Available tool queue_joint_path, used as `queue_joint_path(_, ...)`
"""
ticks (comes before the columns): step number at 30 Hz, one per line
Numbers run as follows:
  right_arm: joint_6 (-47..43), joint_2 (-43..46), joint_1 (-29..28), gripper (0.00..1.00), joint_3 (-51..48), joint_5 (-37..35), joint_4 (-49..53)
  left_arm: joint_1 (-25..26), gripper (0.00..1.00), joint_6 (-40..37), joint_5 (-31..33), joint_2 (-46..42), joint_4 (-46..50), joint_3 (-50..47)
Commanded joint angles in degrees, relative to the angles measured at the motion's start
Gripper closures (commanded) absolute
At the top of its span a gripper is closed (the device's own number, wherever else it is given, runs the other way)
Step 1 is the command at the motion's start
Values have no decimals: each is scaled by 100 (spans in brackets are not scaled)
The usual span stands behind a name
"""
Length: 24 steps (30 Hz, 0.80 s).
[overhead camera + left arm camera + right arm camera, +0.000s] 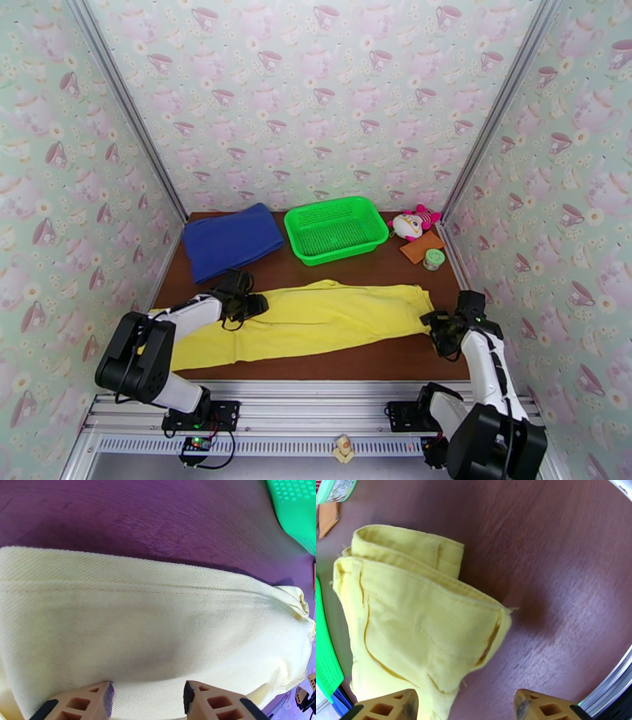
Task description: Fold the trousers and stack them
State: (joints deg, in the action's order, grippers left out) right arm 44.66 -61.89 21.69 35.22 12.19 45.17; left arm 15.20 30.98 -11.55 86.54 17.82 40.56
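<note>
Hovering my left gripper (148,695) over the leg and my right gripper (466,704) by the waistband, both partly open and empty, above the trousers (316,324) lying flat along the table (347,272), I should pinch every cloth layer squarely before lifting to fold.

Far left on my tabletop (347,272), which is dark brown wood, a folded dark blue cloth (231,239) lies flat with its far edge close to the back wall. Just right of it, but apart from it, sits a bright green basket (336,229) with perforated floor and sides. In the far right corner lies a pink and white plush toy (415,223). Just nearer than the toy, a brown square card (422,247) lies flat. A small round tub with a pale green lid (433,259) stands at the card's near corner. Teacup-patterned wallpaper (316,95) covers the walls around me.
</note>
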Motion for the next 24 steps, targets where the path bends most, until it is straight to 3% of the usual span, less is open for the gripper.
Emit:
queue_joint_path(1,30,-755,-7,49,210,108,-580,23,48,-93,-21,-129,478,-196)
queue_joint_path(3,-79,-1067,9,75,336,126,-698,27,48,-102,33,-230,512,-215)
queue_joint_path(4,-119,-1111,10,93,406,98,-726,29,48,-115,65,-286,537,-217)
queue_joint_path(5,-134,-1101,10,100,481,83,-726,36,48,-135,103,-342,561,-224)
queue_joint_path(14,-1241,-940,-350,100,2180,208,132,58,48,-232,352,-463,643,-312)
queue_joint_path(24,-2592,-2490,-1143,100,4067,178,-338,62,48,-207,534,-645,726,-408)
